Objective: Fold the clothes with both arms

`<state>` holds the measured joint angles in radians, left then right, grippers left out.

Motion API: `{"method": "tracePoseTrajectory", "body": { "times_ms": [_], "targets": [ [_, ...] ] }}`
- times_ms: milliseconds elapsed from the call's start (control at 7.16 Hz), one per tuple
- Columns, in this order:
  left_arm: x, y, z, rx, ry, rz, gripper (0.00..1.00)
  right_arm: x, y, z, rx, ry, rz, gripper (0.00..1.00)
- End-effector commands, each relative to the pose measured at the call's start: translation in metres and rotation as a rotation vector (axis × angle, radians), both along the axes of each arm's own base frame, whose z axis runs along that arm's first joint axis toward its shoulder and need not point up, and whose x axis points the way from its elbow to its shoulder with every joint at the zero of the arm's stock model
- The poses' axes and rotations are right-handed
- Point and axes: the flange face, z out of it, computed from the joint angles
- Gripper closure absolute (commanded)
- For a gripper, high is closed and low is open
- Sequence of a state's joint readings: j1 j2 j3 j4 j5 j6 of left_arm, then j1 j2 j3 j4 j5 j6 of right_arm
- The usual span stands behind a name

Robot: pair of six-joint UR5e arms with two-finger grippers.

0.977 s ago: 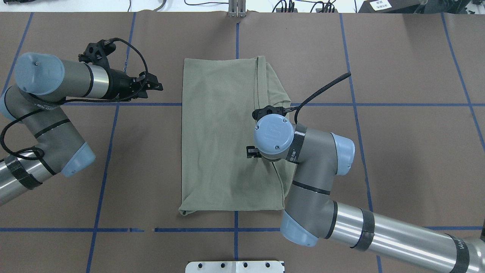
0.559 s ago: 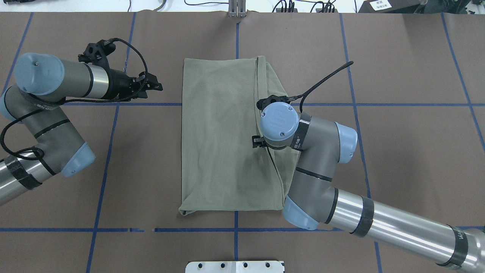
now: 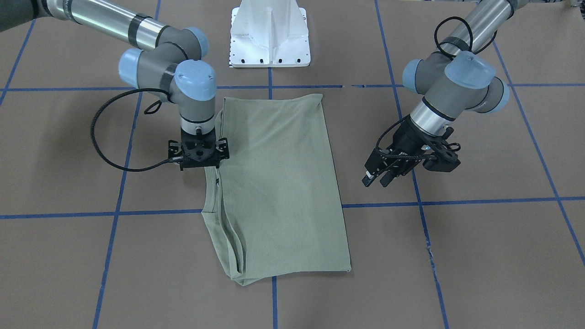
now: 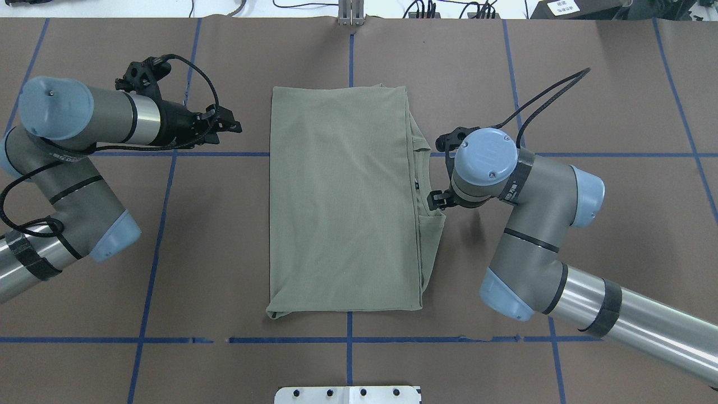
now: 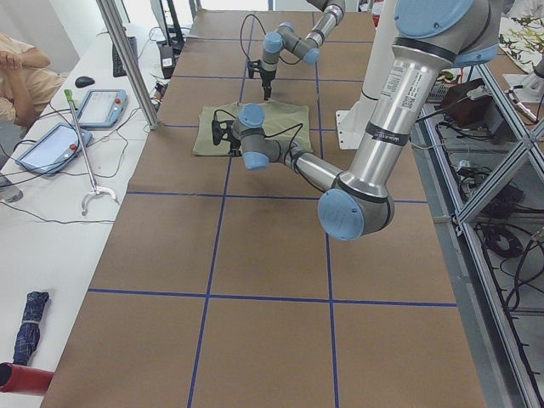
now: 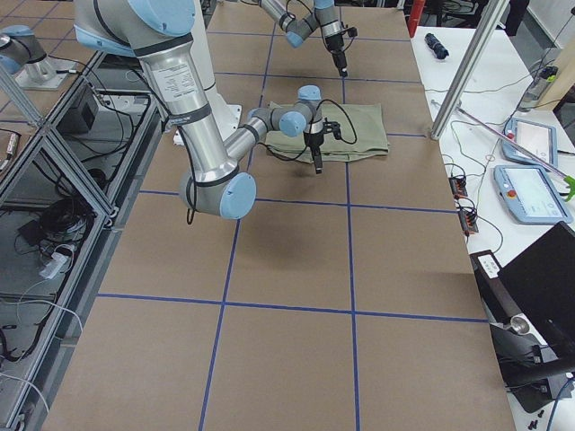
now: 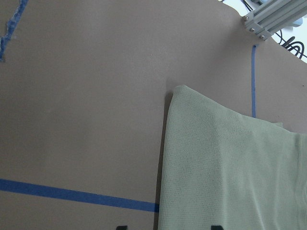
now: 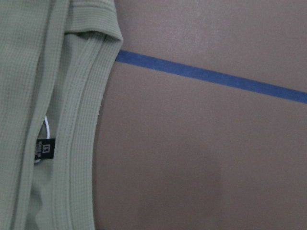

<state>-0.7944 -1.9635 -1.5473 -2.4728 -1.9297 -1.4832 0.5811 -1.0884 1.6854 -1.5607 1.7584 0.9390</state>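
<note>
Overhead exterior: the shirt [image 4: 342, 196] lies with its long axis running away from us, right tool [image 4: 437, 200] nearer
Our right tool stands at the shirt's right edge beside the collar [image 8: 81, 143], open and empty; the left tool [image 4: 227, 124], fingers spread and empty, hovers well apart off the far left side, above the surface [image 4: 196, 252]

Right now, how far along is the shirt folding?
Done: the sage-green shirt lies folded crosswise in half. In hand: nothing visibly gripped; the right gripper hangs at the ribbed collar, the left gripper hovers open, clear of the shirt. Left: likely further folds.
</note>
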Motion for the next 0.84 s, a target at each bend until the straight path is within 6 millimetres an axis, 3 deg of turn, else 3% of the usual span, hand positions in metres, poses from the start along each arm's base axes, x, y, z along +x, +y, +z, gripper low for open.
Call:
{"method": "tracePoseTrajectory", "body": {
  "times_ms": [0, 279, 559, 698],
  "targets": [
    [-0.001, 0.001, -0.002, 0.003, 0.004, 0.0, 0.34, -0.006, -0.015, -0.036, -0.01, -0.038, 0.014, 0.0],
    [-0.002, 0.001, -0.006, 0.009, 0.009, 0.0, 0.34, -0.008, -0.014, -0.063, -0.096, -0.116, 0.159, 0.0],
    [-0.005, 0.005, -0.016, 0.021, 0.024, 0.002, 0.34, -0.023, 0.035, -0.09, -0.239, -0.262, 0.391, 0.0],
    [-0.005, 0.006, -0.017, 0.022, 0.025, 0.002, 0.34, -0.041, 0.068, -0.089, -0.281, -0.294, 0.512, 0.0]
  ]
}}
